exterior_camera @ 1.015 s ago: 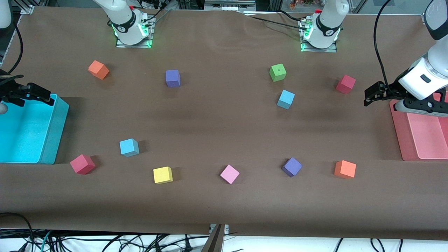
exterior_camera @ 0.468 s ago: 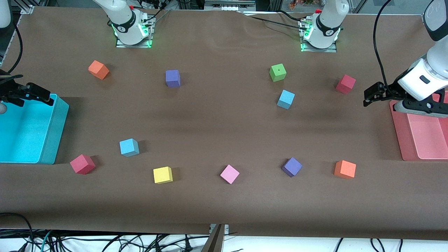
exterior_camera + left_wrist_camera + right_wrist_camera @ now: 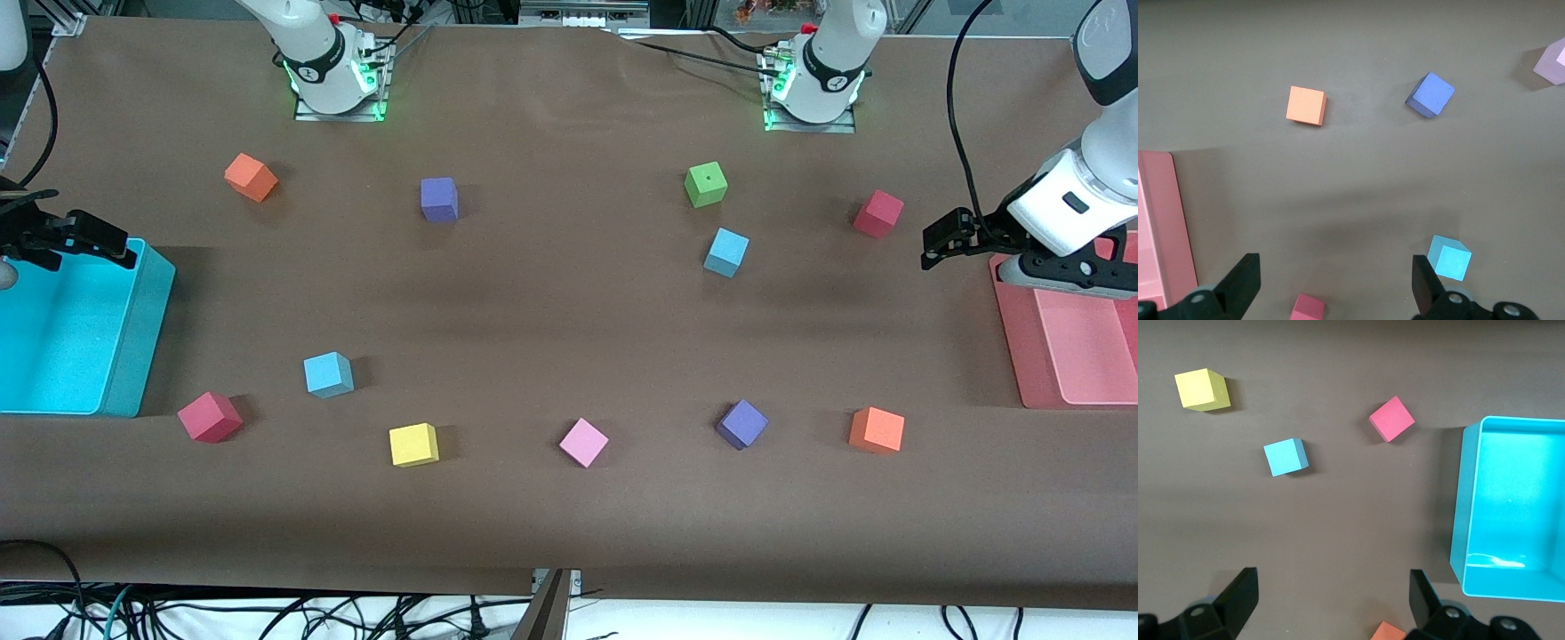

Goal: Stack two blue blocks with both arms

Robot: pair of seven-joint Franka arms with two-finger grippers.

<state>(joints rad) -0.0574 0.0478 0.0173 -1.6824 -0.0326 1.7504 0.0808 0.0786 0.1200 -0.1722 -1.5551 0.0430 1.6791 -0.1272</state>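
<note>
Two light sky-blue foam cubes: one (image 3: pixel 726 252) near a green foam cube (image 3: pixel 706 185), toward the left arm's end; one (image 3: pixel 328 374) near a yellow foam cube (image 3: pixel 413 444). Well apart, unstacked.

Left gripper (image 3: pixel 949 238): over table beside pink tray (image 3: pixel 1013 338), fingers wide, empty.

Right gripper (image 3: pixel 76 240): over cyan bin (image 3: pixel 133 347), fingers wide, empty.

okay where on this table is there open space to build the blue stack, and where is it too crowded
The widest bare patch is mid-table, bordered by the purple cube, one blue block, the other blue block and the pink cube. It is more crowded around the green cube and along the row from red cube to orange cube.
</note>
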